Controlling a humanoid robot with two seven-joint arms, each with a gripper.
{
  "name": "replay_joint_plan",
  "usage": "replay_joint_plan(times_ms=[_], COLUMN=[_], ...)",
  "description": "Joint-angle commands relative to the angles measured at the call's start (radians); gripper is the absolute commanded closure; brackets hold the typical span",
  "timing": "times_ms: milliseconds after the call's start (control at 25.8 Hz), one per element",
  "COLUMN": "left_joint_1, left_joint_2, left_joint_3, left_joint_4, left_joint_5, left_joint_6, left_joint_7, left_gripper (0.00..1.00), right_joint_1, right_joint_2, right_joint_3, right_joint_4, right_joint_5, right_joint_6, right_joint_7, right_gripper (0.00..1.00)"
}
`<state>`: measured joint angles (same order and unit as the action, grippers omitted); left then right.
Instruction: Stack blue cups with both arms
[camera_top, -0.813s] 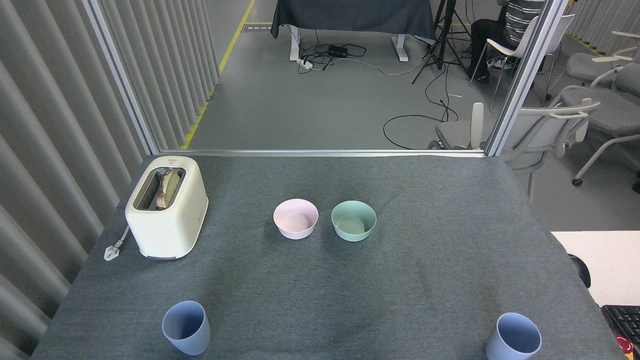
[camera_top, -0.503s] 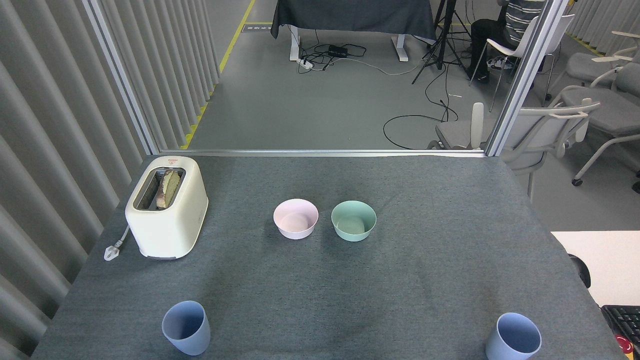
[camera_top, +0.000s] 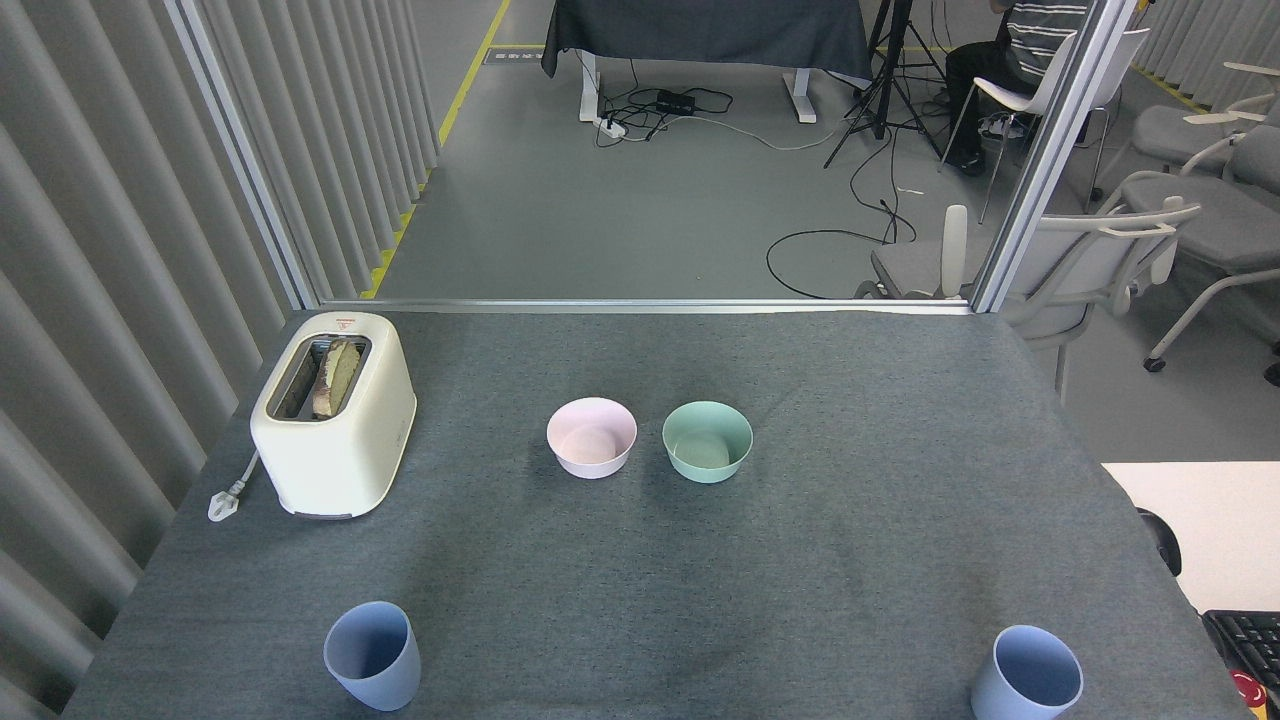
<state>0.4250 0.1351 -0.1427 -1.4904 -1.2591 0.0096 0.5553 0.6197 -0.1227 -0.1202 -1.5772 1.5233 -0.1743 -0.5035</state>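
left blue cup (camera_top: 372, 655) upright, near-left table corner | right blue cup (camera_top: 1027, 675) upright, near-right corner | well apart, unstacked

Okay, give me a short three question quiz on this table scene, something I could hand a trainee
1. True or false: the two blue cups are already stacked.
2. Which bowl stands nearer the toaster: A pink, B mint-green?
3. Fill in: the toaster's slot holds ____.

Key
1. False: the left blue cup and the right blue cup stand far apart, upright, near the table's front edge.
2. A: the pink bowl lies between the toaster and the mint-green bowl.
3. Bread.
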Motion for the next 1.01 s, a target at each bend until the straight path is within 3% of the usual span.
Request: replay_joint_plan(times_ms=[0,348,735,968], left_joint_1=[-0.032,-0.118,-0.192,-0.196], left_joint_2=[0.000,0.005,0.006,0.006], left_joint_3=[-0.003,-0.003,-0.005,-0.006], left_joint_4=[0.022,0.096,0.168,0.170], left_joint_5=[-0.002,-0.011,-0.032,-0.051], left_joint_6=[-0.037,-0.020,0.128,0.138], left_joint_7=[0.002,-0.046,-0.069,-0.069], left_gripper=[0.00,0.00,0.00,0.00], right_joint_1=[0.000,-0.002,-0.011,-0.011], right_joint_2=[0.000,0.000,-0.002,-0.002], right_joint_3=[-0.001,0.002,0.002,0.007], right_joint_4=[0.003,0.011,0.023,0.025], right_joint_5=[0.000,-0.002,0.000,0.000], right_joint_6=[0.001,0.001,0.001,0.001], right_joint_7=[-0.003,-0.003,-0.003,-0.003], right_gripper=[0.00,0.00,0.00,0.00])
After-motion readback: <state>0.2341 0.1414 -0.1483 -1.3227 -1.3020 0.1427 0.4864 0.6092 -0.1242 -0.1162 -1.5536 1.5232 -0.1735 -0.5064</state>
